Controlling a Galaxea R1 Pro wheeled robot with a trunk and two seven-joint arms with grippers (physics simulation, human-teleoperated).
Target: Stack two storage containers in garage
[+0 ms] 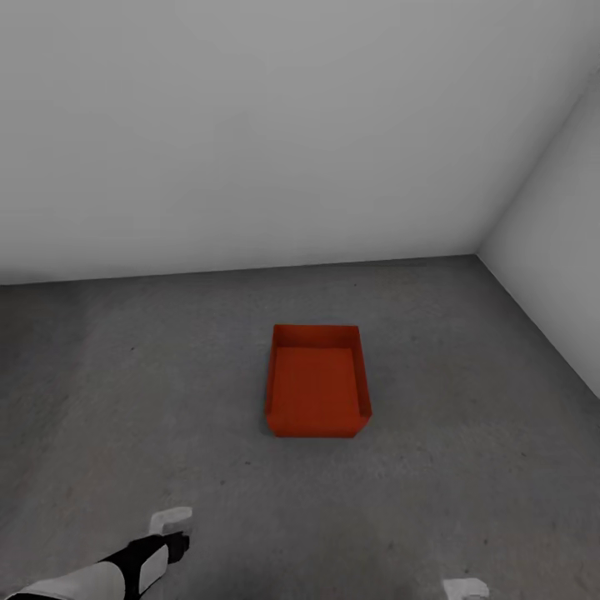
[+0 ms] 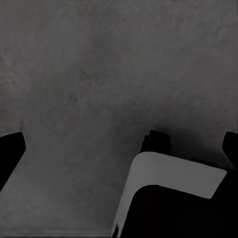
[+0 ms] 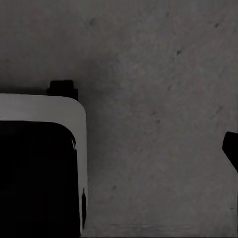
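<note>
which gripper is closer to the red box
The left gripper: it reaches further forward over the concrete floor toward the red box than the right gripper.

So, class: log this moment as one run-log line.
place: garage | container: one, on floor, upright, empty | stack: not yet | left pincer: holds nothing

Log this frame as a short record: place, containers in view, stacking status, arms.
place: dark grey concrete floor, white walls meeting in a corner
containers: one red-orange open-topped rectangular box, on the floor, nothing inside it
stacking: no second box on it
left gripper: low, apart from the box, holding nothing visible
right gripper: at the picture's lower edge, state unclear
</note>
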